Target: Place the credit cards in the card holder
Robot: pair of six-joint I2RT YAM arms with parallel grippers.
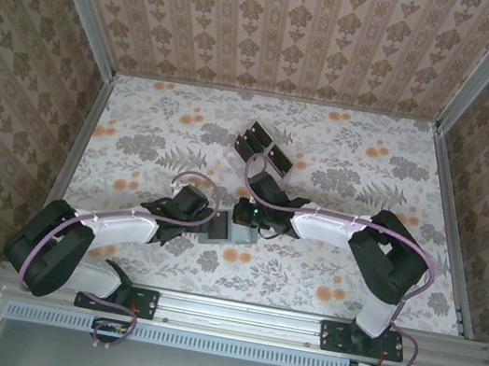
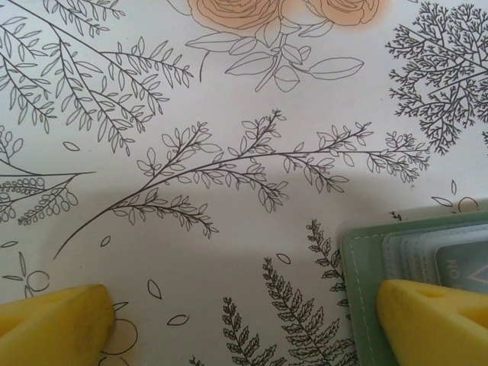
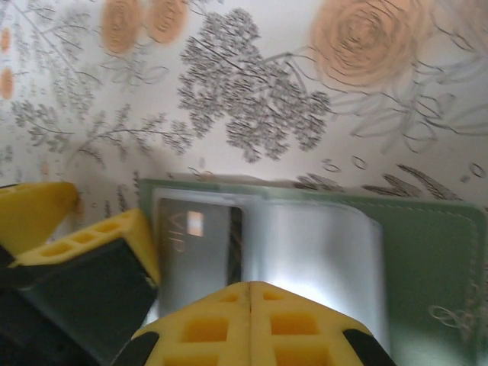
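1. Viewing from above, the wallet lies open near the middle of the table, a little toward 6 o'clock, with both arms meeting over it.
2. Left gripper: it reaches in from 8 o'clock with its fingers released and spread wide. In the left wrist view one finger overlaps the wallet's stitched edge. The other hangs over bare table, well apart from that edge.
3. Right gripper: it reaches in from 3 o'clock with its fingers clenched tip to tip above the wallet's clear sleeve. Whether they pinch anything cannot be told.
4. Card: grey and marked VIP, it lies flat at the 9 o'clock end of the wallet in the right wrist view, beside the clear sleeve.
5. Rack: clear, and standing at 12 o'clock from the wallet and apart from it, it holds the black cards and sits askew to the table's edges.
6. Open room: bare table stretches toward 10 o'clock and toward 2 o'clock.
7. Edges: patterned walls close the table at 9, 12 and 3 o'clock, and a metal rail runs along 6 o'clock.
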